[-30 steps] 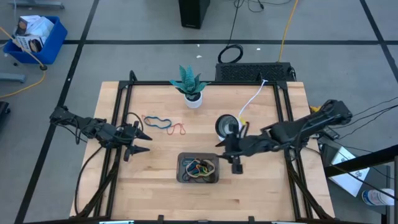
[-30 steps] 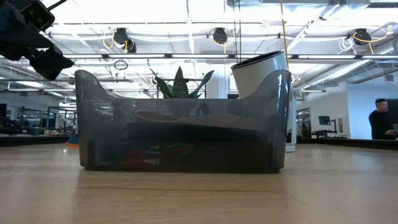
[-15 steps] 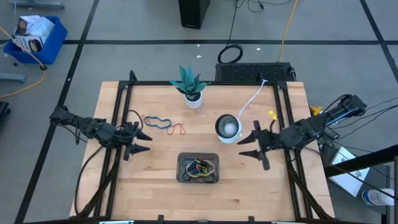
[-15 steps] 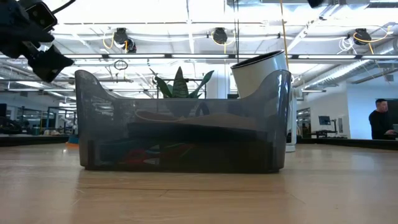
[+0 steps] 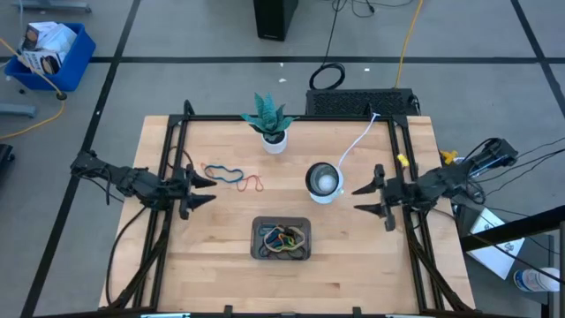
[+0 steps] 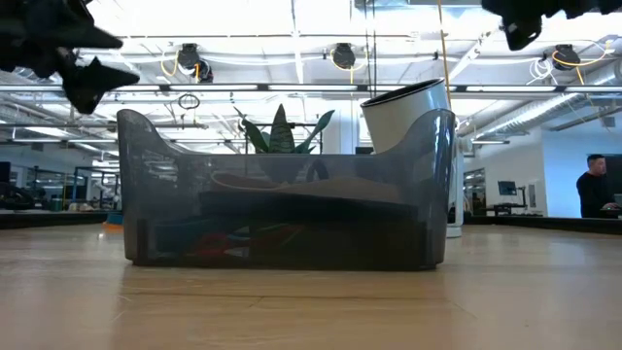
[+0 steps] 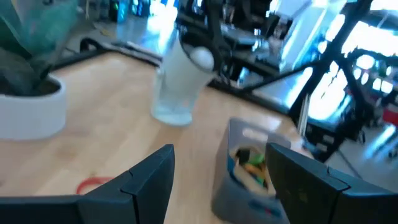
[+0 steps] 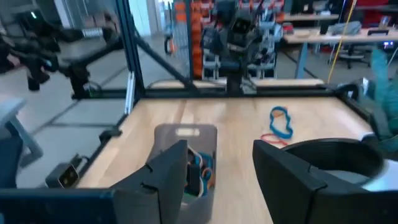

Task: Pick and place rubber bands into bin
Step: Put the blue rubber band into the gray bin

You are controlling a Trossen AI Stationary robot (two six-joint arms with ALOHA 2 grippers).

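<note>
The dark grey bin (image 5: 282, 240) sits near the table's front middle and holds several coloured rubber bands (image 5: 282, 237); it also shows in the low view (image 6: 282, 194) and in both wrist views (image 7: 249, 168) (image 8: 186, 155). A blue band (image 5: 224, 172) and a red-orange band (image 5: 253, 185) lie flat on the table to the far left of the bin; they also show in the right wrist view (image 8: 280, 121). My left gripper (image 5: 201, 190) is open and empty above the table, just left of the loose bands. My right gripper (image 5: 369, 198) is open and empty, right of the white lamp.
A white desk lamp stands right of the loose bands. A potted plant (image 5: 269, 121) stands at the far middle. A white cable (image 5: 357, 146) runs from the far right corner toward the lamp. Black frame rails edge the table.
My right gripper has drawn back from beside the bin toward the table's right edge, open and empty. My left gripper has shifted a little toward the far edge and the loose bands.
</note>
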